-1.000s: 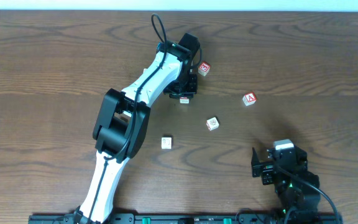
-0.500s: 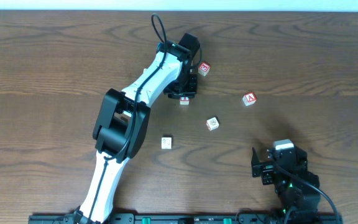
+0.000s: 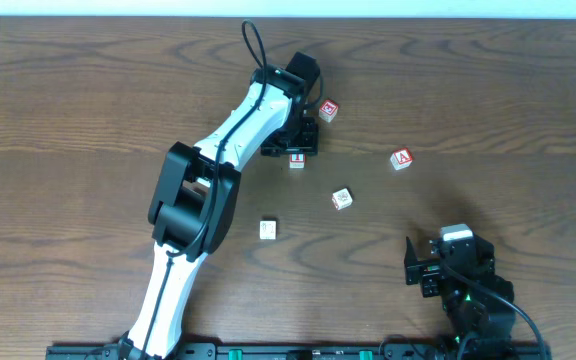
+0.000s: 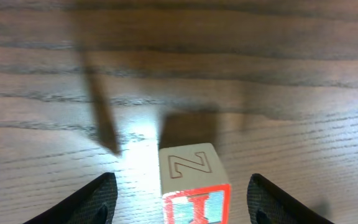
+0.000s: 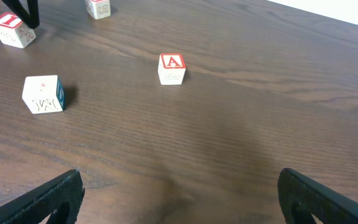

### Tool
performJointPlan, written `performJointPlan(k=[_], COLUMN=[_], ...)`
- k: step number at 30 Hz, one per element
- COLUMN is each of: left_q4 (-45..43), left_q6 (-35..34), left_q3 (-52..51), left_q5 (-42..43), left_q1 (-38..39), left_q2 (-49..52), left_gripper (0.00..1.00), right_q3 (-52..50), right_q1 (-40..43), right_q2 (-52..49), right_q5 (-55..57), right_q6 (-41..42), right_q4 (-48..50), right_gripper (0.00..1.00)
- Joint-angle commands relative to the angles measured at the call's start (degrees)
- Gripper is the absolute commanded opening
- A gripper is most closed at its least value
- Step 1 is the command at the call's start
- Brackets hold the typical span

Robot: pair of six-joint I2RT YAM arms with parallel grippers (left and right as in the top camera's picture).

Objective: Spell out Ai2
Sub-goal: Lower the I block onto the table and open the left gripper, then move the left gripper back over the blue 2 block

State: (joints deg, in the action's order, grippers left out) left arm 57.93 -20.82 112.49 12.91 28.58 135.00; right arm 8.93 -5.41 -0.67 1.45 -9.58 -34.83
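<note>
1. Working, by the look of it, on the "i" step: holding the left hand (image 3: 297, 150) spread wide around the I block (image 4: 194, 182), with fingers (image 4: 101, 199) flanking it at 9 and 3 o'clock in the wrist view, touching neither side and gripping nothing.
2. Finding that block resting on the surface (image 3: 88, 120) toward 12 o'clock from the middle, showing a Z on one face and a red I on another.
3. Placing the A block (image 3: 400, 159) well apart at 3 o'clock from the I block, lined up with nothing, and so judging the word barely begun.
4. Counting three more: the far block (image 3: 328, 110) at 1 o'clock near the left hand, the middle block (image 3: 341, 199) at 5 o'clock, and the near block (image 3: 268, 229) at 7 o'clock, without making out a "2" on any.
5. Resting the right hand (image 5: 179, 202) at 5 o'clock of the surface, spread open and empty.
6. Calling next, probably, for opening the left hand further, leaving the I block where it is, and moving away toward the back of the table.
7. Seeing no containers anywhere in view.
</note>
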Motion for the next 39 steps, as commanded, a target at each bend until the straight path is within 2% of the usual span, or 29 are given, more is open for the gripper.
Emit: performJointPlan(k=[1, 14, 19, 24, 29, 34, 39], left_q4=[-0.3, -4.0, -4.5, -8.7, -13.4, -17.6, -22.2], left_q6=[0.2, 3.3, 3.3, 5.3, 11.3, 13.2, 13.8], left_q3=[0.2, 4.7, 8.7, 10.3, 10.3, 10.3, 10.3], left_q5=[-0.8, -2.1, -9.7, -16.6, -17.1, -17.6, -16.9], left_q1=[-1.0, -2.3, -2.8, -3.7, -5.4, -8.1, -10.7], left_q2=[0.6, 0.6, 0.6, 0.6, 0.6, 0.6, 0.7], left_gripper=[0.69, 0.70, 0.70, 0.70, 0.67, 0.67, 0.72], right_q3=[-0.2, -0.2, -0.2, -0.2, -0.2, -0.2, -0.2], right_q1=[0.8, 0.8, 0.8, 0.8, 0.8, 0.8, 0.8], right_q2=[0.3, 0.3, 0.3, 0.3, 0.3, 0.3, 0.3], right_q5=[-0.4, -0.4, -0.4, -0.4, -0.4, -0.4, -0.4], right_q6=[-0.8, -0.8, -0.8, -0.8, -0.8, -0.8, -0.8], right_q4=[0.1, 0.1, 0.1, 0.1, 0.1, 0.1, 0.1], right_gripper=[0.99, 0.99, 0.99, 0.99, 0.99, 0.99, 0.99])
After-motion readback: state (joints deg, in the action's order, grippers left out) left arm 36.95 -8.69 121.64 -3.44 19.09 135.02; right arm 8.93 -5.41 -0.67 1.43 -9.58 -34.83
